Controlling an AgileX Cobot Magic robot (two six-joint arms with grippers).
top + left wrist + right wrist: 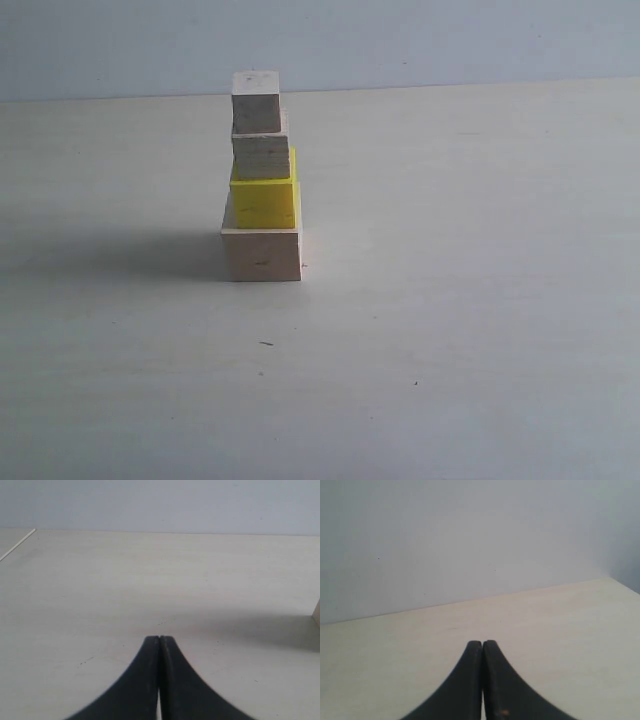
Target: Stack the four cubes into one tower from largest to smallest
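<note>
Four-high tower on the table

It stands toward ten o'clock of the exterior view's middle; large pale cube lowest, yellow cube on it, medium wood cube next, small wood cube topmost; left end effector and right end effector both pressed together, pinching nothing.

I record one tower upright on the table, large pale wood cube at base, yellow cube seated on it, medium grained wood cube above, small wood cube topmost, tiers slightly offset
</note>
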